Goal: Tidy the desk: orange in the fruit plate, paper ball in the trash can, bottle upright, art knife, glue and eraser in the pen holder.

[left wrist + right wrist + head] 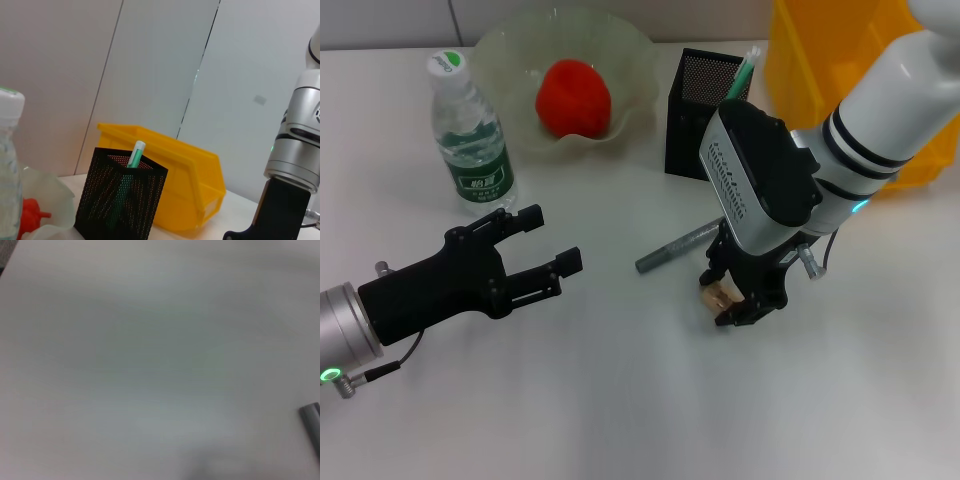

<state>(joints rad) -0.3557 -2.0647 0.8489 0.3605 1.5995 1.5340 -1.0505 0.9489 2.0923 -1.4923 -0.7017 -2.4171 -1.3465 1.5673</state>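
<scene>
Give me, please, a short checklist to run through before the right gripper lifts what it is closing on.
1. Right gripper around the small tan eraser: ok; firm grip: cannot tell.
2. Art knife apart from the gripper: ok.
3. Pen holder upright, mouth free beside the green glue stick: ok.
4. Left gripper open, out of the way: ok.
5. Water bottle upright: ok.
6. Orange in fruit plate: ok.

Little could be read. The bottle (472,135), at about ten o'clock on the desk, carried a green label (483,176) with white print too small to make out, and its cap (447,63) bore a green mark, also illegible. The right arm's housing (732,180) showed a line of dark lettering, unreadable.
</scene>
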